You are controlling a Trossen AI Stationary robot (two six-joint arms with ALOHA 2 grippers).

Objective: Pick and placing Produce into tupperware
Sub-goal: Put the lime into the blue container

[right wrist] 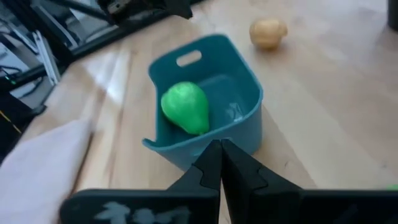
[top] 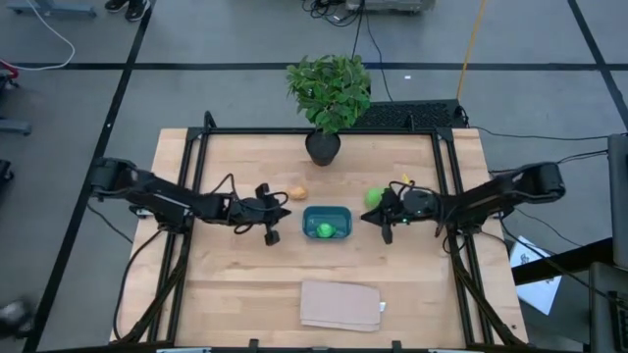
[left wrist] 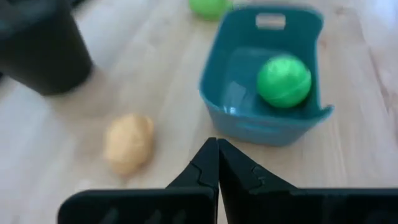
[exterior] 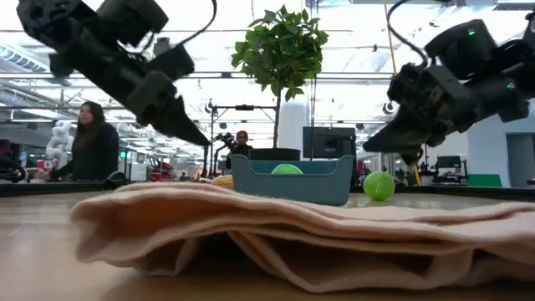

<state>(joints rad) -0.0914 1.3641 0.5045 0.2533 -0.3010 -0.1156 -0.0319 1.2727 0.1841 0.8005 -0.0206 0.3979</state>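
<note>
Produce: from above, one green piece [top: 324, 230] is lying in the tub [top: 327, 222]; the tan piece [top: 297, 193] and second green [top: 373, 197] are waiting on the table [top: 245, 275]. Left gripper [top: 283, 213] should be opening wide over the tan piece. Both wrist views are showing fingers pressed together, empty, right gripper [top: 364, 219] hovering beside the tub

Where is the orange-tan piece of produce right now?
In the high view, the orange-tan piece lies on the table, outside the teal container, just beyond its upper-left corner, between it and the plant pot.
</note>
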